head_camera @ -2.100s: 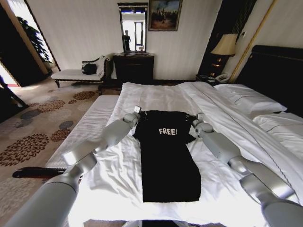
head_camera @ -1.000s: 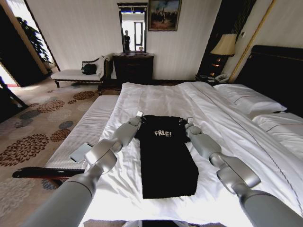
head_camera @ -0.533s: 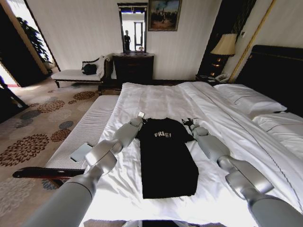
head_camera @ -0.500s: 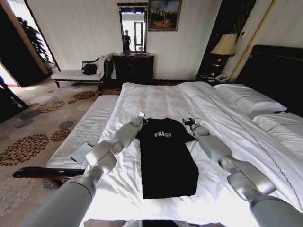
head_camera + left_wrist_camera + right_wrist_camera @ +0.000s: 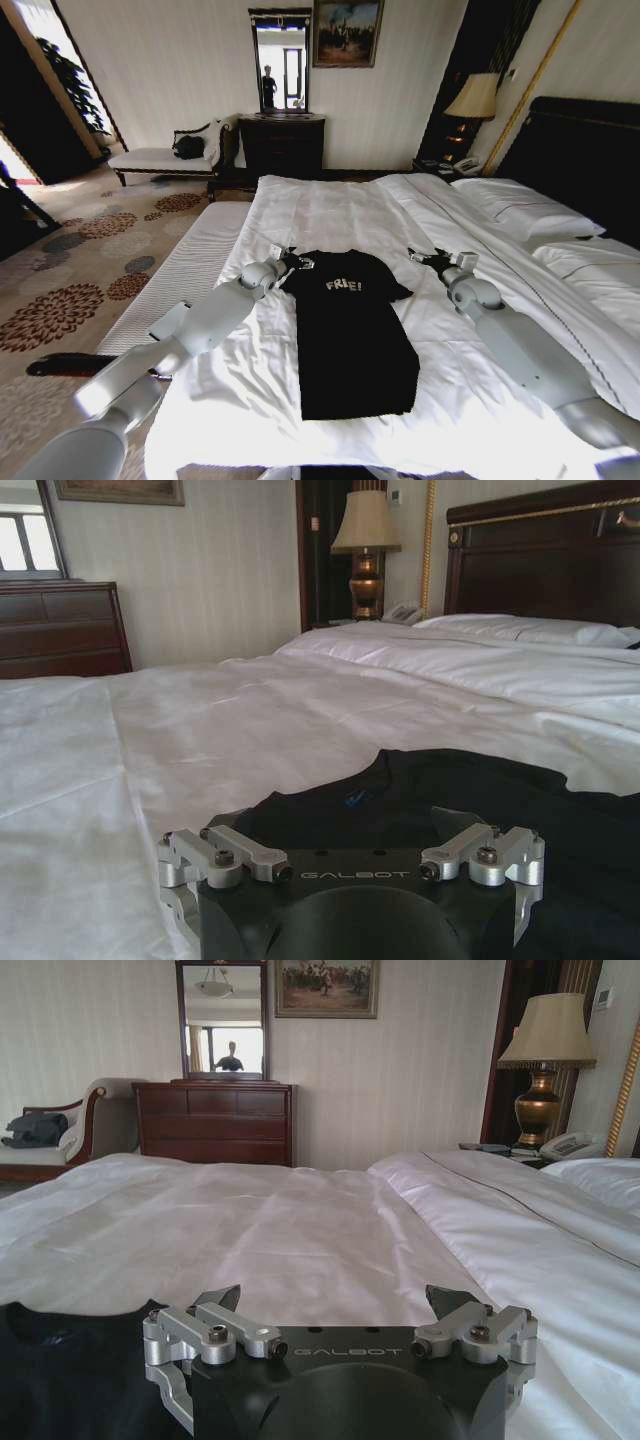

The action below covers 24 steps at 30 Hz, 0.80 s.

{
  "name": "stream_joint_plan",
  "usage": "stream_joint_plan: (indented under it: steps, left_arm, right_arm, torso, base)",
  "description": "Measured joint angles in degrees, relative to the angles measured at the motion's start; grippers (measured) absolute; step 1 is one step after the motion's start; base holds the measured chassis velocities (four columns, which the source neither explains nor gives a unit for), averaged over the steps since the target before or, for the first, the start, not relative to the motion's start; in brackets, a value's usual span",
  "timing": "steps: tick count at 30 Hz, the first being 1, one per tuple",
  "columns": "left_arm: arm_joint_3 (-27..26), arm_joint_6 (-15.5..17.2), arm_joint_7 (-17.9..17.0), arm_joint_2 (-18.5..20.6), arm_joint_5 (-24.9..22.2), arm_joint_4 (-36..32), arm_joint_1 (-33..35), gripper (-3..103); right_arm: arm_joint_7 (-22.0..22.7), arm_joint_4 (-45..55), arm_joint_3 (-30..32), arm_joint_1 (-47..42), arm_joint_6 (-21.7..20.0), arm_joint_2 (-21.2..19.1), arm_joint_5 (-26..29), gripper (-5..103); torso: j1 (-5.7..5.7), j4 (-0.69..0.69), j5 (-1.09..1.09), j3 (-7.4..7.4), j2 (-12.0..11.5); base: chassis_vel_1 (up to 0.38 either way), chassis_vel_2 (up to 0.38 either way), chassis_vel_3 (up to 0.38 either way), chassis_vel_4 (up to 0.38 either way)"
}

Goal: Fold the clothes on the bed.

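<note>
Black T-shirt (image 5: 350,330), small white "FREE!" letters on chest. Bed (image 5: 330,215): white duvet, white pillows (image 5: 520,205), dark brown headboard (image 5: 585,150). Silver-grey arms; left claw (image 5: 293,259) and right claw (image 5: 428,257) black with silver metal. Carpet (image 5: 70,270) beige with dark brown flower pattern. Dresser (image 5: 282,140) dark brown wood. Lamp (image 5: 475,100): cream shade, bronze base. Walls off-white, faint vertical stripes. Bench (image 5: 160,158) pale, dark frame.

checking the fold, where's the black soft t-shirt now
In the head view, the black soft FREE! T-shirt lies flat mid-bed on the white duvet, between the left gripper and right gripper.
</note>
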Motion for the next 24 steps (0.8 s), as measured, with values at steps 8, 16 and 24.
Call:
stream_joint_plan:
  steps: [8, 16, 24]
  left_arm:
    - [-9.69, -4.06, 0.05, 10.30, 3.08, -13.57, 16.16, 100]
    - [-19.82, -4.83, 0.10, 15.51, 5.00, -25.91, 32.20, 100]
    - [-24.71, -5.65, 0.05, 16.27, 8.08, -30.77, 44.07, 100]
  right_arm:
    - [-1.04, 10.74, 13.21, -17.48, 5.07, -0.18, -13.08, 100]
    - [-2.00, 18.83, 25.92, -34.88, 10.10, 4.04, -20.44, 100]
    - [-3.50, 21.53, 32.58, -44.56, 12.76, 8.03, -19.42, 100]
  torso:
    - [0.00, 0.05, -0.01, 0.00, 0.00]
    - [0.00, -0.02, 0.01, 0.00, 0.01]
    - [0.01, 0.01, 0.01, 0.01, 0.01]
  base:
    - [0.000, 0.000, 0.000, 0.000]
    - [0.000, 0.000, 0.000, 0.000]
    - [0.000, 0.000, 0.000, 0.000]
